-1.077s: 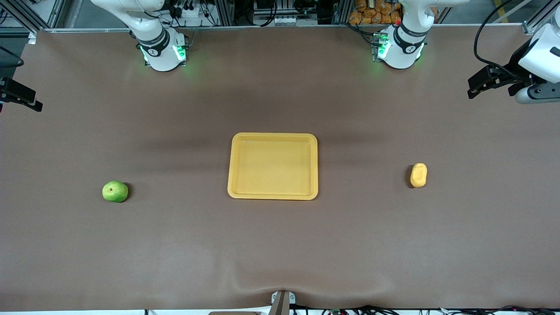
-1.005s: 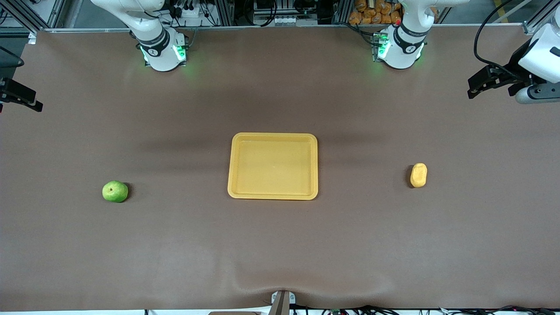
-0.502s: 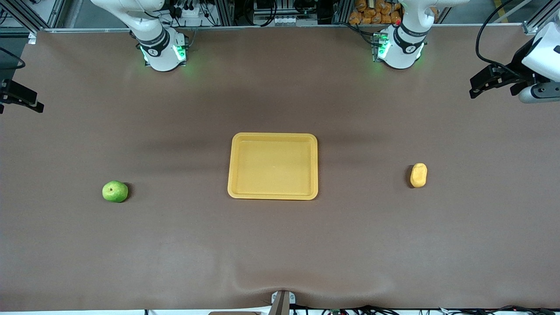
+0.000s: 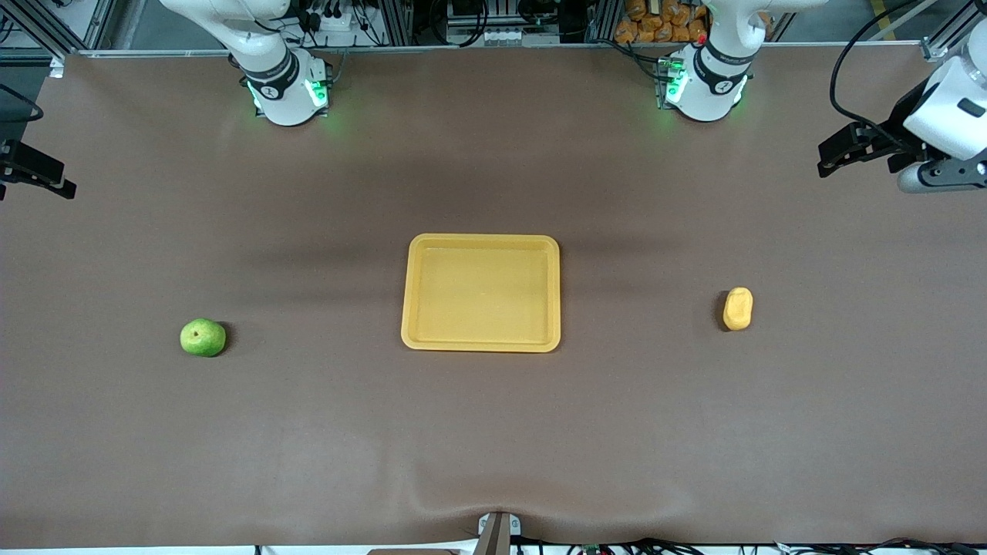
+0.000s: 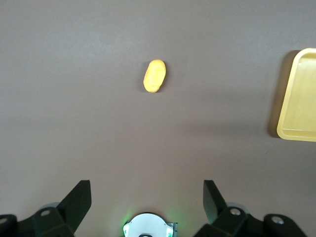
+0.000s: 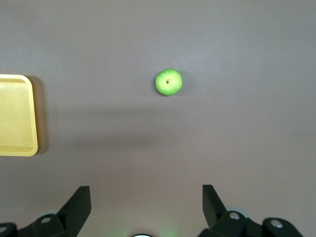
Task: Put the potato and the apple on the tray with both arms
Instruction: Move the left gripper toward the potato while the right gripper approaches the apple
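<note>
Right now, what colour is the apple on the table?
Bright green, with a brownish stem dimple; the apple shows best in the right wrist view.

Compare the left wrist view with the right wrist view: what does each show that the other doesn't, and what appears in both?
Only the left wrist view shows the potato, lying loose on the table, with the left gripper open above the table and holding nothing. Only the right wrist view shows the apple, also loose on the table, with the right gripper open and holding nothing. Both views catch an edge of the tray, with nothing on the part that shows, and the same brown table surface.
</note>
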{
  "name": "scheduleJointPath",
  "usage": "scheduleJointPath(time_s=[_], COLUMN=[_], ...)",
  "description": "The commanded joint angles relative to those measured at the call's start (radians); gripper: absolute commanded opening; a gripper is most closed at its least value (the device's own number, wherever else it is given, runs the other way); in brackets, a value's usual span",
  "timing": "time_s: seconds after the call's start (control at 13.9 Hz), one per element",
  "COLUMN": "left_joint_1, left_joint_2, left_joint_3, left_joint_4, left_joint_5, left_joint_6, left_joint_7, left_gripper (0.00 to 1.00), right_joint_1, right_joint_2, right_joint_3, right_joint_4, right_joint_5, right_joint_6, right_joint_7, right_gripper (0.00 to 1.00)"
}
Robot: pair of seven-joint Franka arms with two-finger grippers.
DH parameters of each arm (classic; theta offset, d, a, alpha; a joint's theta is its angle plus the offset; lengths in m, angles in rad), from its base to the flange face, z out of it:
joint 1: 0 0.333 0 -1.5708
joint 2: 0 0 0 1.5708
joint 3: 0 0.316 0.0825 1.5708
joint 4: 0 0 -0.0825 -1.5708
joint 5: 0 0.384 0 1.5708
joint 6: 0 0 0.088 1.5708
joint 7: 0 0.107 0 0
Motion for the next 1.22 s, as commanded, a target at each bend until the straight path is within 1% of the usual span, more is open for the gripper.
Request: scheduleJointPath(time_s=[0.0,0.29,0.57,0.65,0.86,1.0,1.15], left_joint_1=[0.001,-0.005,0.001,0.003,0.003,0.004,0.003], left_joint_2=[0.011,0.013,0.017,0.021,0.053,0.073,0.102], left_joint_3=[0.001,0.001,0.0,0.001,0.001,0.001,0.001], left_joint_4=[-0.029,-0.152,-0.281,-0.313,-0.355,-0.375,-0.378], left_joint_5=[-0.008,0.006,0.006,0.006,0.006,0.006,0.008], left_joint_6=[0.039,0.191,0.371,0.411,0.478,0.52,0.549], left_joint_7=[0.003,0.017,0.034,0.051,0.06,0.06,0.075], left_gripper=[1.0,1.0,1.0,1.0,1.0,1.0,1.0], right_joint_1=[-0.018,-0.004,-0.013,-0.023,-0.006,-0.003,-0.029], right_joint_2=[0.02,0.086,0.093,0.11,0.167,0.211,0.245], right_joint_3=[0.012,0.014,0.014,0.012,0.014,0.015,0.017], right_joint_4=[0.015,0.018,0.012,0.012,0.013,0.013,0.012], right_joint_5=[0.005,-0.004,-0.012,-0.009,-0.01,-0.006,0.011], right_joint_6=[-0.001,0.029,0.032,0.031,0.034,0.066,0.084], right_joint_7=[-0.012,-0.012,-0.012,-0.012,-0.012,-0.012,-0.012], right_gripper=[1.0,1.0,1.0,1.0,1.0,1.0,1.0])
